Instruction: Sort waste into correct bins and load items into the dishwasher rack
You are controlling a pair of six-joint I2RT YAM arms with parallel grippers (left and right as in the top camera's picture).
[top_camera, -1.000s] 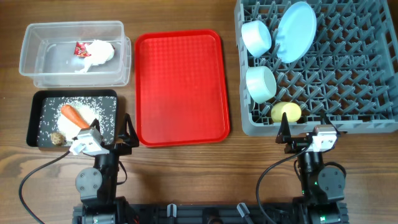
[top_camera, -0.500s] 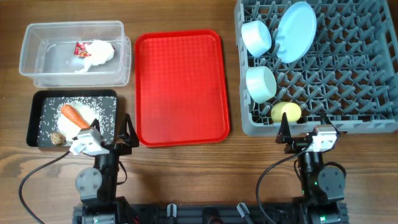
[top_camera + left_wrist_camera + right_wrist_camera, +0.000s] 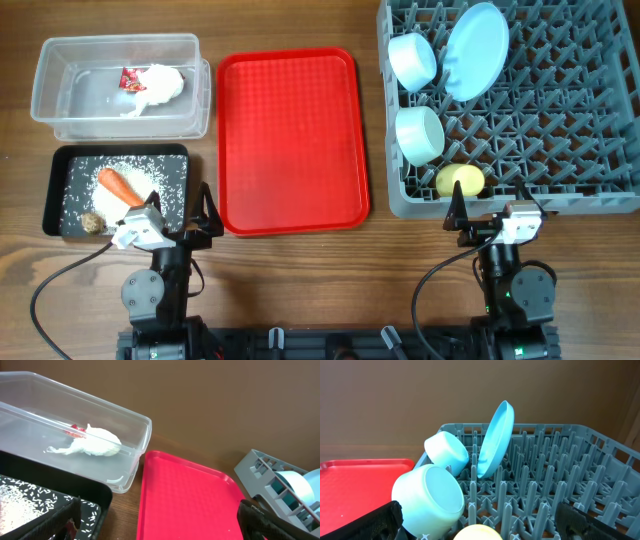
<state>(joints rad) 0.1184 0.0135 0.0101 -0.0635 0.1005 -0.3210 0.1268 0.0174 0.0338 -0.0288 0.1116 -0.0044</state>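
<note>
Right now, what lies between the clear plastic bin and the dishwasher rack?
The red tray lies between the clear bin and the rack, seen in the overhead view.

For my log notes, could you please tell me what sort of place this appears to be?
Probably a lab tabletop staged as a dish-clearing station: a grey dishwasher rack, a red tray, plus a clear bin and a black bin with waste.

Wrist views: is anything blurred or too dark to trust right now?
Left wrist: left fingers dark and soft, clear bin sharp. Right wrist: right fingers likewise dark; yellow item cropped by the bottom edge; rack sharp.
</note>
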